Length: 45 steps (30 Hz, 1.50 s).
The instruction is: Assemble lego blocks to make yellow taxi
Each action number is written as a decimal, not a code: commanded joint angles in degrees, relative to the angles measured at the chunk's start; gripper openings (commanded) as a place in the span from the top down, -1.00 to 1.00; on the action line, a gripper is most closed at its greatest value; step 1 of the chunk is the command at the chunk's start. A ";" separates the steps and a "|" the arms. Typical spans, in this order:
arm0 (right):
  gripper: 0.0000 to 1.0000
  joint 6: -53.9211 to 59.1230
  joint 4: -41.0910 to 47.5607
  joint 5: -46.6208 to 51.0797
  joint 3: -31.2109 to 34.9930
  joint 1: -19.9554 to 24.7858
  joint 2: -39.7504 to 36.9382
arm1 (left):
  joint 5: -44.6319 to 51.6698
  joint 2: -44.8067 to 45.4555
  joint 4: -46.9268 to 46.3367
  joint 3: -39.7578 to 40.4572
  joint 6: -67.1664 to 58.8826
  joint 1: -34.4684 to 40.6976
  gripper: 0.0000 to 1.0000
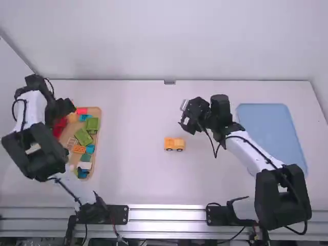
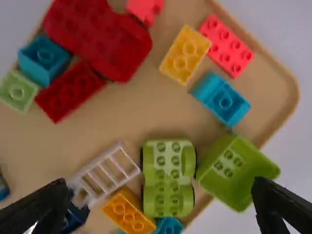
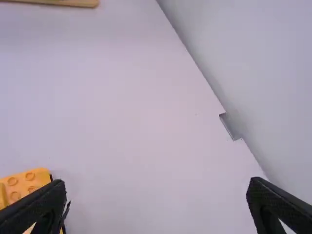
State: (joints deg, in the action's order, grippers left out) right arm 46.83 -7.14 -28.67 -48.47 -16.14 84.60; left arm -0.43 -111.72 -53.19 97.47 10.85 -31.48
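Observation:
My left gripper (image 1: 66, 106) is over the far part of the wooden tray (image 1: 97, 114); in its wrist view the left gripper (image 2: 160, 183) stands open, nothing between its fingertips. Below it in the tray lie a yellow brick (image 2: 185, 54), an orange brick (image 2: 127, 212) and a white ladder-like piece (image 2: 108, 171). A small yellow-orange vehicle (image 1: 174, 144) with dark wheels stands mid-table. My right gripper (image 1: 184, 116) is beyond it and slightly to its right. In its own wrist view the right gripper (image 3: 157, 184) is open and empty, with the studded yellow vehicle (image 3: 41, 177) partly behind one finger.
The tray also holds a big red piece (image 2: 105, 41), a coral brick (image 2: 227, 46), a blue brick (image 2: 222, 99), a green wheeled base (image 2: 168, 178) and a green box-shaped piece (image 2: 237, 170). A blue tray (image 1: 271, 136) lies at the table's right side.

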 commanded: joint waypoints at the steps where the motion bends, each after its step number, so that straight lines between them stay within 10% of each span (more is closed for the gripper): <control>1: -0.96 -0.35 -0.17 2.93 -0.22 -0.63 0.48 | -1.97 -3.06 -0.90 7.13 -5.73 -0.50 -0.98; 9: -0.97 -0.35 -0.76 3.04 -0.22 -1.14 0.48 | 1.95 -12.98 -6.60 21.29 -20.57 -1.07 -0.98; 23: -0.97 -3.67 -3.08 2.99 -0.22 -1.16 0.48 | 8.39 -21.57 -4.42 22.05 -31.69 -0.76 -1.00; 26: -0.97 -4.11 -3.43 2.99 -0.22 -1.16 0.48 | 8.37 -22.97 -4.39 22.01 -30.64 -0.74 -0.45; 45: -0.97 -4.59 -3.15 3.04 -0.22 -1.16 0.48 | 5.31 -25.03 5.64 12.66 -26.95 -0.04 -0.04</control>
State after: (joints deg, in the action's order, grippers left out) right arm 42.70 -10.33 -25.52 -48.47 -17.15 84.60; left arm 5.30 -135.68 -48.14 111.81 -16.45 -31.64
